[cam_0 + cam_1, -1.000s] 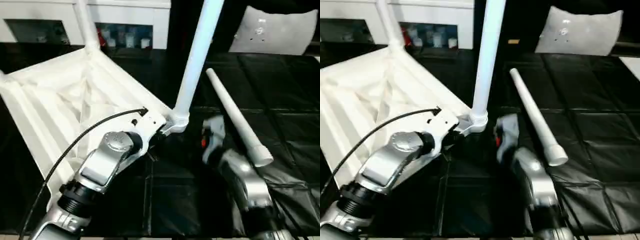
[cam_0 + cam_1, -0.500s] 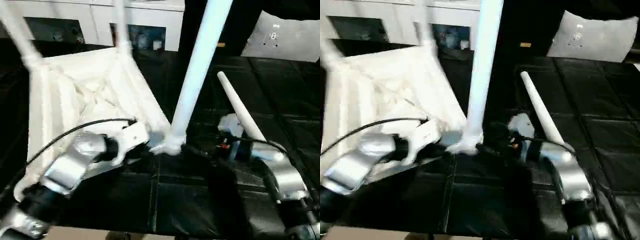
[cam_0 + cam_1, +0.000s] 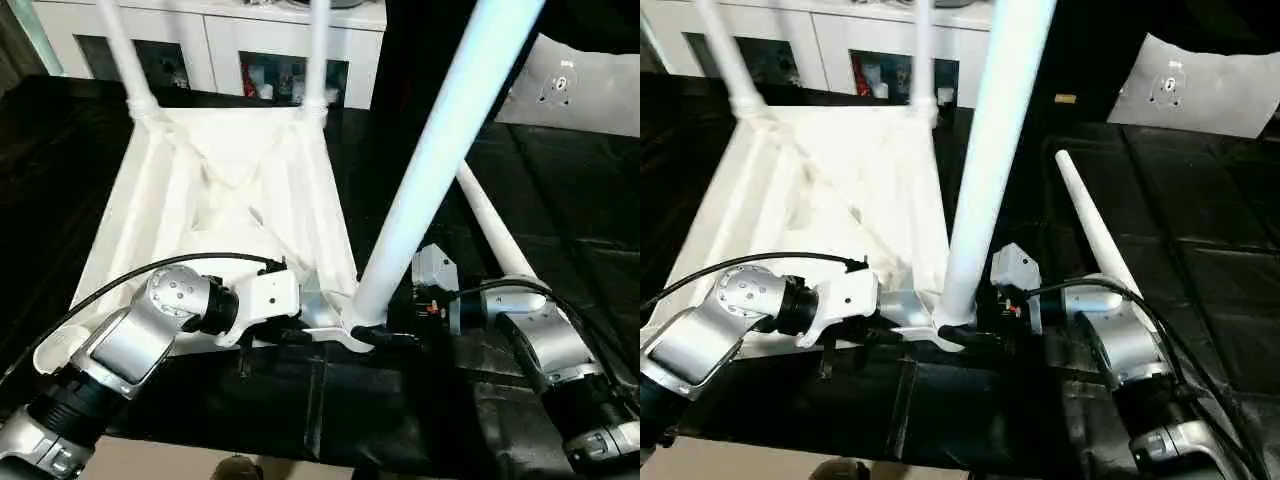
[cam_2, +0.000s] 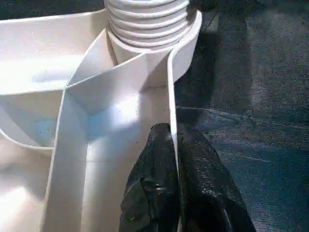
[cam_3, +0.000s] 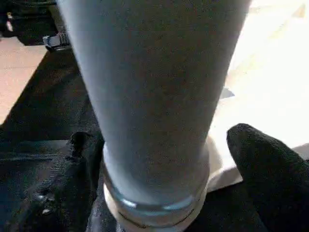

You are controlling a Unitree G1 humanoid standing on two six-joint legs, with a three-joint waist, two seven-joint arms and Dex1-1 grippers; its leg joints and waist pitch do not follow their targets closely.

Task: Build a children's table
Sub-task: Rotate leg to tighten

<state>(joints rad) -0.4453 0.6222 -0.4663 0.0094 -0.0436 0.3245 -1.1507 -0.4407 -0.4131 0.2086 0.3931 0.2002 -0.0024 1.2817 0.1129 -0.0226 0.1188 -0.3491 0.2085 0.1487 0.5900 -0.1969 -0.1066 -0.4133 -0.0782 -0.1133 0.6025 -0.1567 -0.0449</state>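
The children's table top [image 3: 230,200] lies upside down on the black surface, ribbed side up. Two legs [image 3: 125,50] [image 3: 318,50] stand in its far corners. A third leg [image 3: 440,160] rises from the near right corner socket. My left gripper [image 4: 175,133] is shut on the thin rim wall of the top, just beside that socket. My right gripper [image 5: 164,145] is open, with one finger on each side of the third leg's base; one finger [image 5: 263,154] stands apart from it. A loose leg [image 3: 1090,230] lies on the black surface to the right.
A white cabinet [image 3: 220,30] with shelves stands behind the table top. A pale flat sheet [image 3: 580,85] lies at the back right. The black surface's front edge runs just below my arms, with floor [image 3: 200,465] beyond it.
The view has shifted. The table top has swung round to sit square to the cabinet, still in my left gripper. My right gripper has moved left to straddle the near leg's base.
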